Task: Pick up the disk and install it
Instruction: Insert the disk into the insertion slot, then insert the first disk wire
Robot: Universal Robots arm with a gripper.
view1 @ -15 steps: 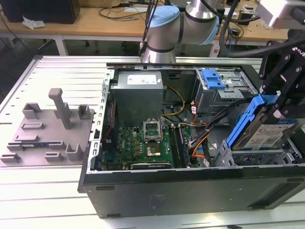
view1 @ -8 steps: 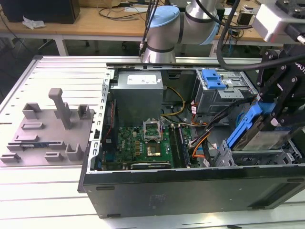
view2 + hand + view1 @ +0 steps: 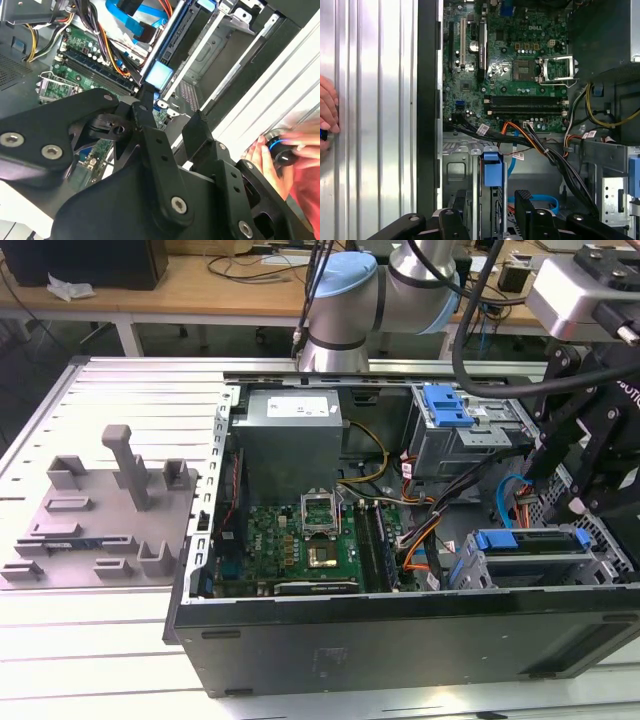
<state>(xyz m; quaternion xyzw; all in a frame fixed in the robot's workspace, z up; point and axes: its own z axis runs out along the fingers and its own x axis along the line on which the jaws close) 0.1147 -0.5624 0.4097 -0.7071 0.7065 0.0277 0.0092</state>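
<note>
- A grey fixture [image 3: 100, 502] lies on the ribbed table [image 3: 90, 640] at 9 o'clock in the exterior view
- The open computer case [image 3: 400, 635] sits at the centre, its motherboard [image 3: 300, 540] exposed
- The disk [image 3: 530, 542] rests in a grey cage [image 3: 603, 545] at 4 o'clock, blue rails uppermost
- The gripper [image 3: 492, 197] hovers at 3 o'clock, jaws apart; in the first wrist view the disk's blue handle [image 3: 491, 170] lines up with their gap
</note>
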